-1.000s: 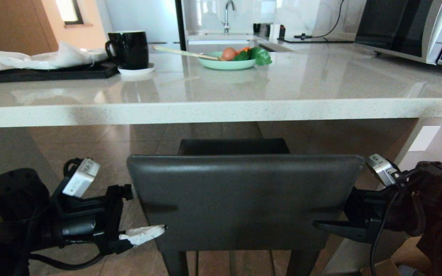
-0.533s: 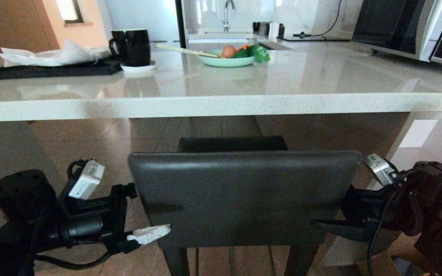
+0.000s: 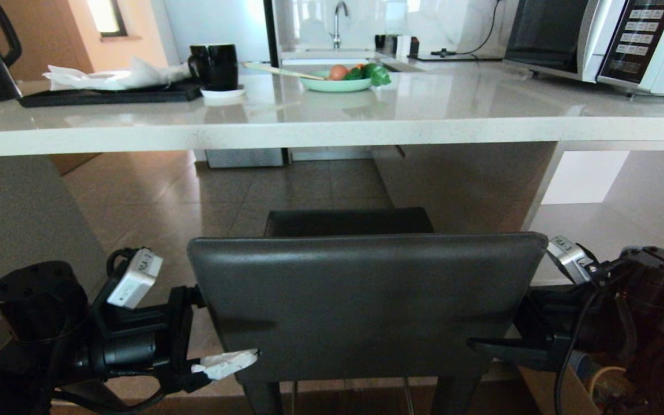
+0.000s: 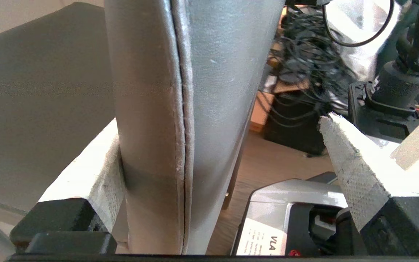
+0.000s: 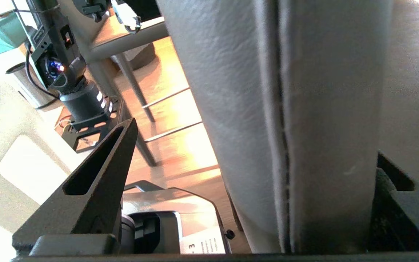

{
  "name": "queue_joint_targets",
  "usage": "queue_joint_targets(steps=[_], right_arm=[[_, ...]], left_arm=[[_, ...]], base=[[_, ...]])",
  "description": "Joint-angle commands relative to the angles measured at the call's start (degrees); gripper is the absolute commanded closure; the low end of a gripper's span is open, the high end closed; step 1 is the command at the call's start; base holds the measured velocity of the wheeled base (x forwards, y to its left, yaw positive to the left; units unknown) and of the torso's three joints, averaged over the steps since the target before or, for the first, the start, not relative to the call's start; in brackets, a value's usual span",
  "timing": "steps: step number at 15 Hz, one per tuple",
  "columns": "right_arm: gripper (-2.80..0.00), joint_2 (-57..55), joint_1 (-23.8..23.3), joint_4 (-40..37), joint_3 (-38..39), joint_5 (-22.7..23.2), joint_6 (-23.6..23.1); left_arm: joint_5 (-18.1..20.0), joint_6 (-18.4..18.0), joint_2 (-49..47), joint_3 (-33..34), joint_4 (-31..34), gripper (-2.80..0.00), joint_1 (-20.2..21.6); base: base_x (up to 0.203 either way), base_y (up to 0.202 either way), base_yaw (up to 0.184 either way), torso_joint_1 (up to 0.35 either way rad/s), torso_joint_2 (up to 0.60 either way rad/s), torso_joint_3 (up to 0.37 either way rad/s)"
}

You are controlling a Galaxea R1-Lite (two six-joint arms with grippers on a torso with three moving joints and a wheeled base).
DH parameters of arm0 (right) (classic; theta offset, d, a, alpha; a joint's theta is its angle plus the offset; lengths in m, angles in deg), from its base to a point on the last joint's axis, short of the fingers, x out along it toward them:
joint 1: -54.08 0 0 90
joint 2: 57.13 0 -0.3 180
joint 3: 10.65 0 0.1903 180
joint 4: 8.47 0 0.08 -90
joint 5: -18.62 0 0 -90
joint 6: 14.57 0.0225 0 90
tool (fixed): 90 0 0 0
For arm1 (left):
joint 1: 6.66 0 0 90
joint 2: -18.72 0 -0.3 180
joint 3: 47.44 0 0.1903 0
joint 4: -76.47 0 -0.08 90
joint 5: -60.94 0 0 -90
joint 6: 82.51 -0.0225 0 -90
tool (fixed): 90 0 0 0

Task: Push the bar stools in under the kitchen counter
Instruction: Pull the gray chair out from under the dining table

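Dark grey leather backrest of the bar stool (image 3: 366,305) fills the lower middle of the head view, with the flat seat poking out just past it toward the kitchen counter (image 3: 332,135). The seat sits lower than the thick speckled stone edge and isn't tucked under it; there's bare tile floor (image 3: 222,190) between them.

Left end effector (image 3: 217,328) is at the left edge of the backrest, jaws spread wide and straddling the padded edge: one white-taped finger (image 4: 96,171) touches the seat-side face, the other (image 4: 347,163) stands clear of the rear face. Right end effector (image 3: 496,325) does the same on the right edge, black fingers wide apart, the backrest's edge sitting between them, not clamped.

Up on the counter: a black mug (image 3: 217,66), a green plate of veggies (image 3: 338,83), a black tray (image 3: 107,95) and a microwave (image 3: 591,37).
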Motion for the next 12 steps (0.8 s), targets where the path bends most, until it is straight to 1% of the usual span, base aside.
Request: queue_joint_targets(steps=[1,4,12], right_arm=[[-2.80,0.3,0.1,0.4,0.6,0.4,0.0],[-2.80,0.6,0.1,0.4,2.1,0.3,-0.3],[-2.80,1.4,1.6,0.4,2.3,0.2,-0.3]], left_arm=[[0.3,0.0,0.4,0.0,-0.5,-2.80,0.0],[0.3,0.0,0.9,0.4,-0.5,-2.80,0.0],[0.3,0.0,1.3,1.5,-0.5,-2.80,-0.2]], base=[[-0.192,0.000,-0.003,0.002,0.00,0.001],[-0.197,0.000,-0.003,0.000,0.00,0.003],[-0.194,0.000,-0.001,0.002,0.00,0.002]])
